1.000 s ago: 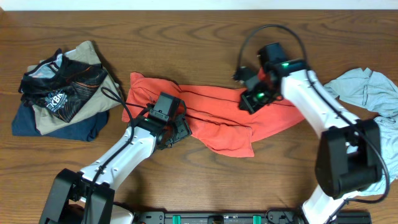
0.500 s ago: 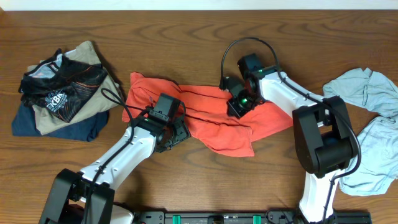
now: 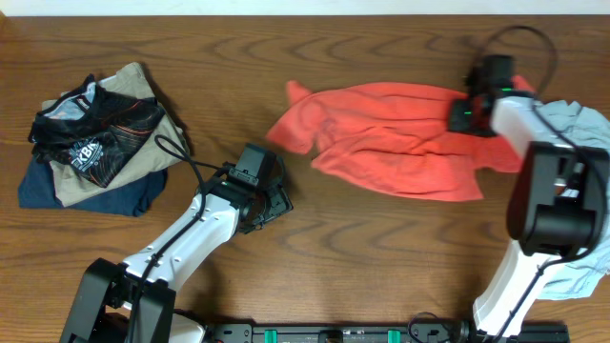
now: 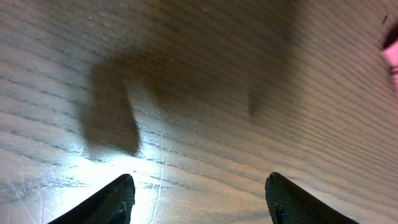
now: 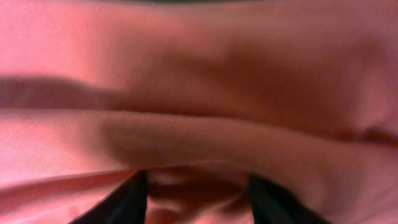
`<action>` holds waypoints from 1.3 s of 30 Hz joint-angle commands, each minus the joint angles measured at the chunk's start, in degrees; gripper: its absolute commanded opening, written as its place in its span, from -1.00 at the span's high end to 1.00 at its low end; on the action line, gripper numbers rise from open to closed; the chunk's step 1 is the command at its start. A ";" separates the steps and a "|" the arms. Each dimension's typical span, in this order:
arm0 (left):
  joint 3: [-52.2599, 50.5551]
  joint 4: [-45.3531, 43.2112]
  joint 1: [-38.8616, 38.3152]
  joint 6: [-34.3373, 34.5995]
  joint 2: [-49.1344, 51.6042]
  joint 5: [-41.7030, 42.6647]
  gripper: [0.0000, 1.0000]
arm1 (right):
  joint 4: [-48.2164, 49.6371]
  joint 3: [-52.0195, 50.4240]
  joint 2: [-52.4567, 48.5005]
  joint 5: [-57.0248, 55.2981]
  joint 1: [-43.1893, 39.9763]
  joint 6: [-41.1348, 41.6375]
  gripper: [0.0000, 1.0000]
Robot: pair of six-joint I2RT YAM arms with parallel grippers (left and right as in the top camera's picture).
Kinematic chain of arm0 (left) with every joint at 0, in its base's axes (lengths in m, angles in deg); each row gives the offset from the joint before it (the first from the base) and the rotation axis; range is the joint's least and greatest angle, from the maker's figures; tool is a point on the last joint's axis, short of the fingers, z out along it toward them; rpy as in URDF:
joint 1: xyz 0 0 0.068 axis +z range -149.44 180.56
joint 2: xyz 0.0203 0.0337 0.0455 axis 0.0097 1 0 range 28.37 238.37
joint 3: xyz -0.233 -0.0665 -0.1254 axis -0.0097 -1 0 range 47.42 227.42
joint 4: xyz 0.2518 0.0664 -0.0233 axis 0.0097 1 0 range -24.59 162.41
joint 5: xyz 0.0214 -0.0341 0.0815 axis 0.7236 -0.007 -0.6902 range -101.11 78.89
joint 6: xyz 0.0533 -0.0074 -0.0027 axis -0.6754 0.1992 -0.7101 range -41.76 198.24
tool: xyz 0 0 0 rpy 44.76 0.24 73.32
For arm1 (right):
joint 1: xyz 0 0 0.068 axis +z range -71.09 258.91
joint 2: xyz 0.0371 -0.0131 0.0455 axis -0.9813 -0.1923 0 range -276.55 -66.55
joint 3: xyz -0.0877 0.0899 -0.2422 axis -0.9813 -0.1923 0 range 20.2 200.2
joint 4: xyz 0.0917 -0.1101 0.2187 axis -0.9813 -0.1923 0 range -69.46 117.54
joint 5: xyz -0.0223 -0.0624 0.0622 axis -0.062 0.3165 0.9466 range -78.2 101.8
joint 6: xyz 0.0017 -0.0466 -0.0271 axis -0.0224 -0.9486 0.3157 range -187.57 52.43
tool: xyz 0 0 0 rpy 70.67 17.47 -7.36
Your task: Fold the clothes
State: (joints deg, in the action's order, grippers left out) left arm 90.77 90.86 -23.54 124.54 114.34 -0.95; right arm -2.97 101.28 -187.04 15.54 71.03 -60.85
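Right pincer (image 3: 464, 116) releases the coral T-shirt (image 3: 391, 143); left pincer (image 4: 199, 193) gapes over the table (image 3: 334, 48).

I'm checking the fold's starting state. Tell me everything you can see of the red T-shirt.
The coral-red T-shirt is soft, cotton-looking cloth, lying unfolded and rumpled on the wooden table, right of centre, stretched left to right. Long creases run along it; its left end tapers to a point. No print shows. The right hand is opening to let go of its upper right edge.
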 commanded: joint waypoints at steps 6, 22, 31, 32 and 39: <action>-0.66 -6.67 0.28 -1.64 -0.24 3.50 -0.40 | -9.29 2.08 3.26 11.50 0.92 -1.66 -0.22; -0.48 -30.10 -4.98 -2.75 12.07 7.43 -0.56 | -27.39 2.10 22.88 11.26 7.98 -1.66 -0.38; 4.15 -39.85 -6.64 -2.08 23.78 7.63 -0.56 | -34.97 2.08 24.92 11.23 8.87 -1.68 -0.36; 4.72 -41.03 -6.62 -1.29 24.85 7.63 -0.57 | -35.36 2.08 24.92 11.21 8.87 -1.68 -0.36; 7.10 -44.06 -6.34 0.28 27.87 7.43 0.78 | -35.76 2.08 24.92 10.67 8.85 -1.70 -0.36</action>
State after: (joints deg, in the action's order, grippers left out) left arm 98.58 45.20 -29.97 124.35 139.35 6.89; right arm -38.66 102.98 -163.23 26.39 79.54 -62.14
